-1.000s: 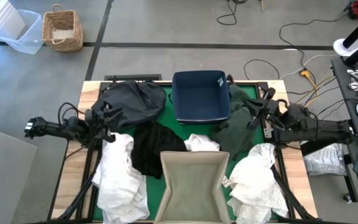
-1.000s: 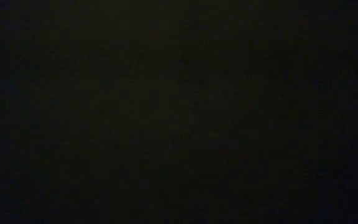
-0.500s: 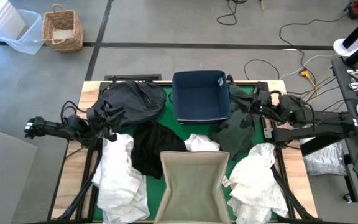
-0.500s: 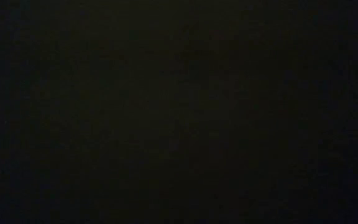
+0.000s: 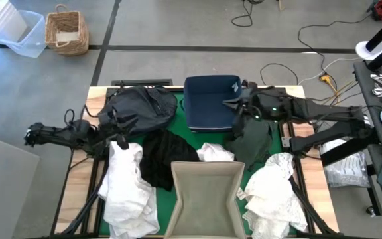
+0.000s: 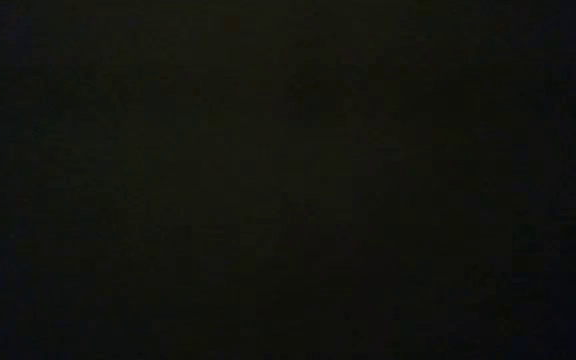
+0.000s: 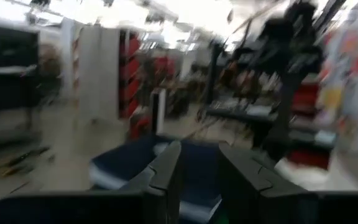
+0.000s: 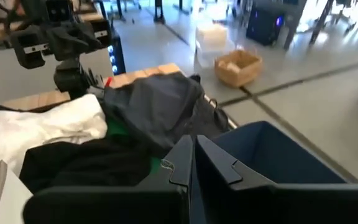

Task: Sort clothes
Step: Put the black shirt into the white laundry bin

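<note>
- Right gripper (image 5: pixel 234 104) reaches out over the right edge of the navy bin (image 5: pixel 212 99), fingers pinched together. We see a dark green garment (image 5: pixel 251 136) draped below and behind it. It lies on the table, and we see no held fold from above. The right wrist view shows the fingers (image 8: pixel 180 163) closed with no cloth visible between them.
- Our reading: darks are headed for the navy bin, hence the arm hanging at that rim.
- Left gripper (image 5: pixel 118 126) sits at the table's left side, between the charcoal garment (image 5: pixel 140 106) and a white garment (image 5: pixel 125 182). The left wrist view shows its fingers (image 7: pixel 166 171) a narrow gap apart, nothing between them. It appears to be turning.
- Beige bin (image 5: pixel 207 199) stands at the front centre, nothing visible inside. We judge it is meant for the whites.
- Sorting looks barely begun. Black garment (image 5: pixel 168 156) and a small white piece (image 5: pixel 216 153) lie mid-table. A second white garment (image 5: pixel 274 192) is piled front right.
- Low view is fully dark, so nothing can be read from it.
</note>
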